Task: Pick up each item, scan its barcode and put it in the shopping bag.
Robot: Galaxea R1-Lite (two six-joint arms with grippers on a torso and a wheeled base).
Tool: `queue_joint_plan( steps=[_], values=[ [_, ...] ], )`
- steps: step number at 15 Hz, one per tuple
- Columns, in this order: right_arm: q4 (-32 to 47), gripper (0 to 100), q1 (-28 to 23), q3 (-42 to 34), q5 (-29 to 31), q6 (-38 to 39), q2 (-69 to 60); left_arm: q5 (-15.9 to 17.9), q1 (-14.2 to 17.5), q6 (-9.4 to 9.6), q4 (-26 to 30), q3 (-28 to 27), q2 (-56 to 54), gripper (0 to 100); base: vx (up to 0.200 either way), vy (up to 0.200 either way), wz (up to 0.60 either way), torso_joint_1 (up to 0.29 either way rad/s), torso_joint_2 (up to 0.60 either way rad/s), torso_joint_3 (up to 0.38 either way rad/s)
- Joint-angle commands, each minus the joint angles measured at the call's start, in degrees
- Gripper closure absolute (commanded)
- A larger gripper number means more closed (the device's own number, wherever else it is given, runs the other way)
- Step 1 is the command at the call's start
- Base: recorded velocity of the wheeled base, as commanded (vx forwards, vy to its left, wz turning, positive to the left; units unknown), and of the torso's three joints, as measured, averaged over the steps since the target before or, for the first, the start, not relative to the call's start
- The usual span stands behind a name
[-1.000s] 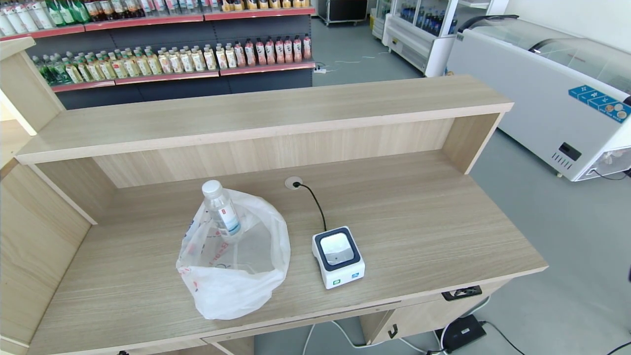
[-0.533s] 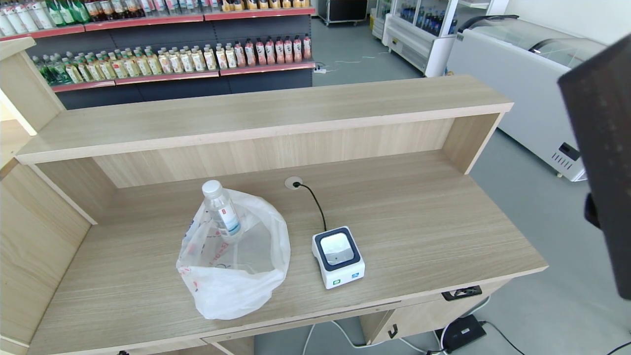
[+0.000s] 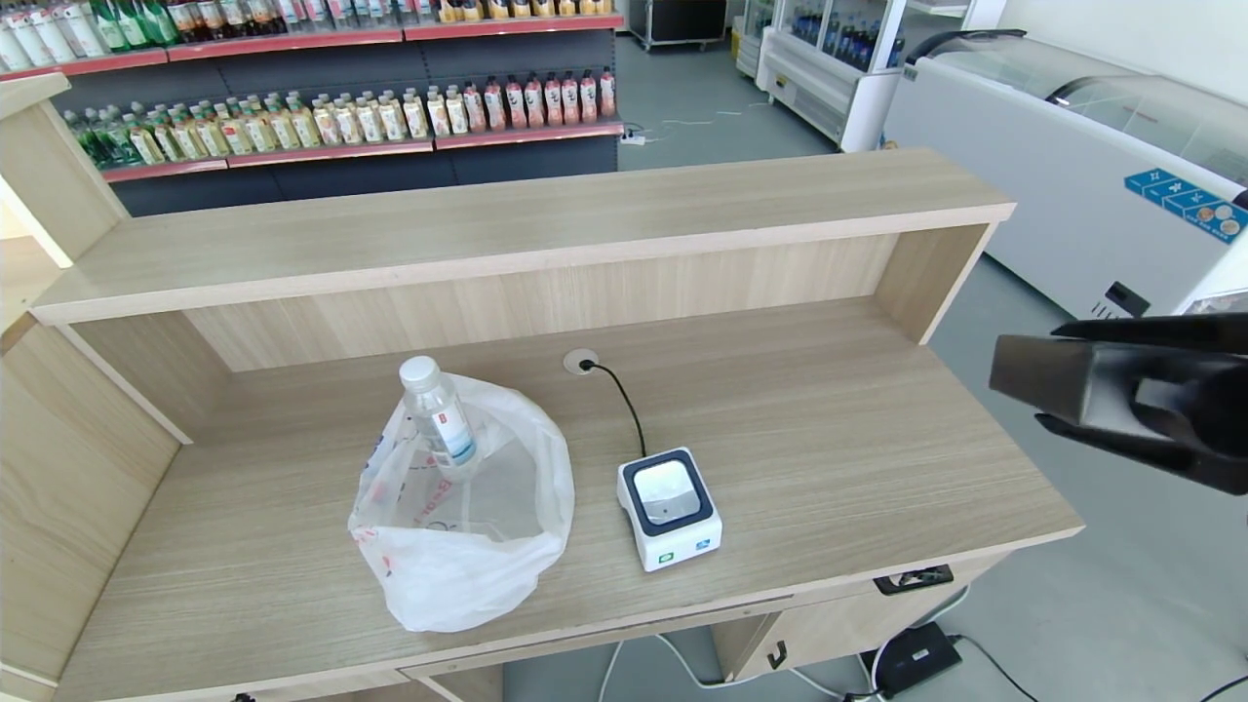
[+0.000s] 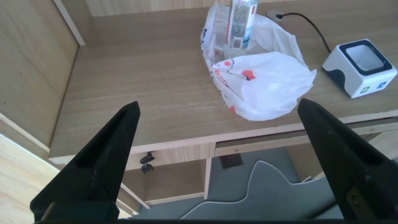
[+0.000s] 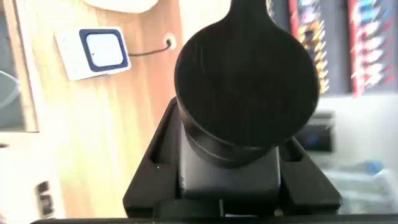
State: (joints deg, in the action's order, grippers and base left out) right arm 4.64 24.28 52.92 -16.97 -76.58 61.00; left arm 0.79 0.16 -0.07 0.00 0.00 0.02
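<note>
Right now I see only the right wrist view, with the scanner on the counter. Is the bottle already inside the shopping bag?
Observer: Yes. The bottle stands in the shopping bag, with its cap above the rim.
Operator: Is the bag closed?
Observer: No, its mouth is open upward.
Operator: And the left gripper?
Observer: The left gripper is open and holds nothing, in front of the near edge of the counter.
</note>
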Motion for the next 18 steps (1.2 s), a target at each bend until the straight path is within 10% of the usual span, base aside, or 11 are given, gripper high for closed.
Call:
queue_joint_plan(
  steps=[1,9,18],
  values=[
    [2.65,100,-7.67,2.45,-0.70,8.03,1.93,0.00,0.02,-0.01,0.00,0.00,-0.02,0,0.000,0.000,0.00,0.000,0.00,0.000],
    [7.92,100,-25.16,7.37,-0.61,43.97,5.09,0.00,0.02,-0.01,0.00,0.00,-0.02,0,0.000,0.000,0.00,0.000,0.00,0.000],
    [5.29,100,-11.45,4.82,-0.70,64.45,7.55,0.00,0.02,-0.01,0.00,0.00,-0.02,0,0.000,0.000,0.40,0.002,0.00,0.003]
  ],
)
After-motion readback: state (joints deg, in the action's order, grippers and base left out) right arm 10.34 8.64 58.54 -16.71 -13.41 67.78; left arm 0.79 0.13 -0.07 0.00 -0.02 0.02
